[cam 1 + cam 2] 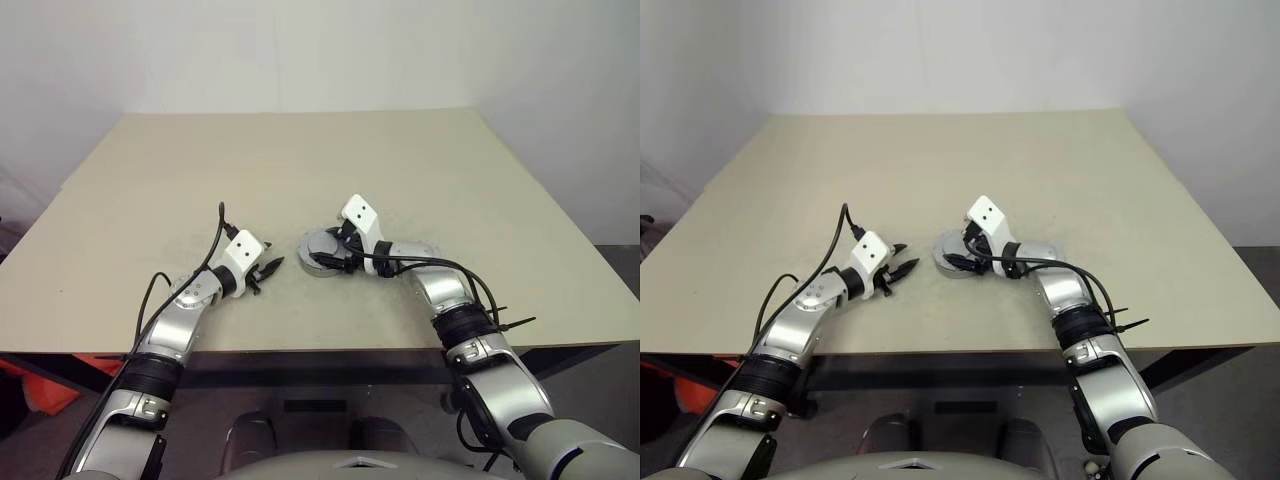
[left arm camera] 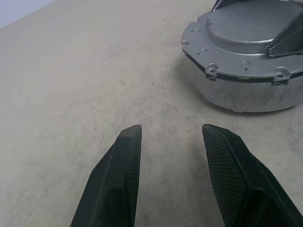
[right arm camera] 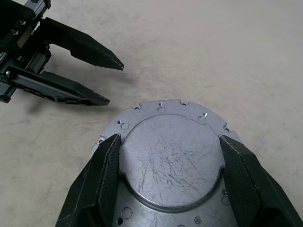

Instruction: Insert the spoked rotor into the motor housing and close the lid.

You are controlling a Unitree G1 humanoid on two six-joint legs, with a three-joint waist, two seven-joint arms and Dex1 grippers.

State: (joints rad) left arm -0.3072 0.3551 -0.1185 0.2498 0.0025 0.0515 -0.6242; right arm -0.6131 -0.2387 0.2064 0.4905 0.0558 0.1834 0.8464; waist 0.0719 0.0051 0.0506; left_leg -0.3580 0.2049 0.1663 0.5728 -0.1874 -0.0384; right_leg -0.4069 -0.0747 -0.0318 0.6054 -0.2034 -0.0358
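I see the motor housing [image 1: 322,252] sitting on the beige table [image 1: 300,170], near the front edge and about midway across, between my two arms. The lid [image 3: 173,158] is already on top of it: a matte grey cap with a raised round centre, scratched, and a flange with small screw holes around it. From the left wrist view a thin dark seam runs between the lid's flange and the housing body [image 2: 246,92] below, so I cannot tell whether it is pressed fully home. The rotor is hidden from me; I cannot say where it lies. My right gripper [image 3: 170,146] is over the lid with its two black fingers [image 3: 102,179] spread wide, one on each side of the raised centre, lying on or just above the flange; whether they squeeze the raised part I cannot tell. My left gripper [image 1: 266,272] rests low over the bare table just beside the housing, pointing toward it, fingers [image 2: 125,170] parted and holding nothing.
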